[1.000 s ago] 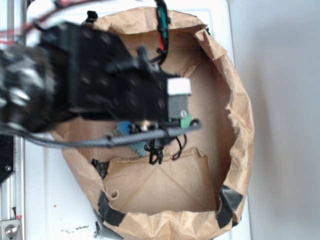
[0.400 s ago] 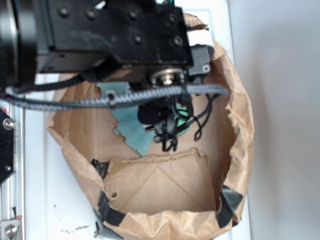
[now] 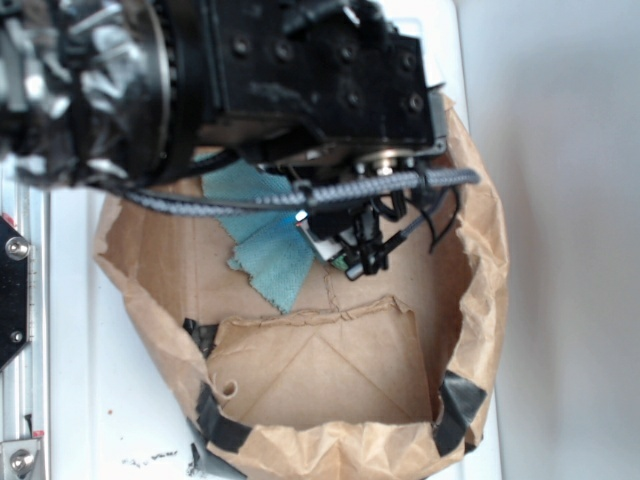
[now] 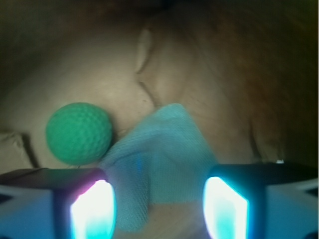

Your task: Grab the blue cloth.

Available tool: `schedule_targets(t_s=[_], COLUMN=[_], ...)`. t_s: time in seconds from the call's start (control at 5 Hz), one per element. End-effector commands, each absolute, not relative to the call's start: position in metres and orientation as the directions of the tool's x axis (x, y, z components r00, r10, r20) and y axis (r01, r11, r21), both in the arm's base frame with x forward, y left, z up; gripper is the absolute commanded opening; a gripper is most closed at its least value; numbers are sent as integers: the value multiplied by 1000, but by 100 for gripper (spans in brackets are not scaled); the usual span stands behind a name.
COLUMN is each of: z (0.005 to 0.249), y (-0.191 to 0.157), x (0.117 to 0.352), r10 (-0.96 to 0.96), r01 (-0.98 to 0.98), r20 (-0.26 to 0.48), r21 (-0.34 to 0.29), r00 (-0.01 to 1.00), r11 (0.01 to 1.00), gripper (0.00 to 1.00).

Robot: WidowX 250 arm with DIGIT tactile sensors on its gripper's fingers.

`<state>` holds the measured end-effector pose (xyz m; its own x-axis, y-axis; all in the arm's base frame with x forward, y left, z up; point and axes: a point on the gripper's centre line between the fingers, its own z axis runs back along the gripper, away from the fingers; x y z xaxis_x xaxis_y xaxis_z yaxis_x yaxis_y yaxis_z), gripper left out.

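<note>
Brown paper bag (image 3: 480, 250) holds the blue cloth (image 4: 164, 149); the open gripper (image 4: 157, 204) hangs over it, nothing grabbed yet.

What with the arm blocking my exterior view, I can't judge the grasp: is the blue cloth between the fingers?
Observer: Yes. In the wrist view the blue cloth lies in the gap of the gripper, with one corner pointing away from the camera.
Operator: Are the jaws closed on it?
Observer: No, they stand open, with one of the fingers on each side of the cloth.
Operator: Is anything else nearby?
Observer: A green ball sits just beside the cloth's edge, outside the fingers. I cannot tell whether it touches the cloth.
</note>
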<state>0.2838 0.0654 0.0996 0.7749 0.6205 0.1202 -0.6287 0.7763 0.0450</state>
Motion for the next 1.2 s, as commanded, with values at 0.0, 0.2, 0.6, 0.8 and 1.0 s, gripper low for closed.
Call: schedule_targets(t_s=[0.0, 0.2, 0.6, 0.8, 1.0], z=[109, 104, 99, 99, 99], y=[73, 72, 72, 72, 72], x=[283, 284, 287, 287, 287], r10=[840, 864, 887, 887, 887], r01=[-844, -870, -891, -891, -891], r20=[165, 262, 274, 274, 274], r21=[-63, -135, -161, -161, -161], r00=[518, 430, 373, 373, 373], r11=[533, 474, 425, 425, 425], gripper=[100, 100, 100, 100, 100])
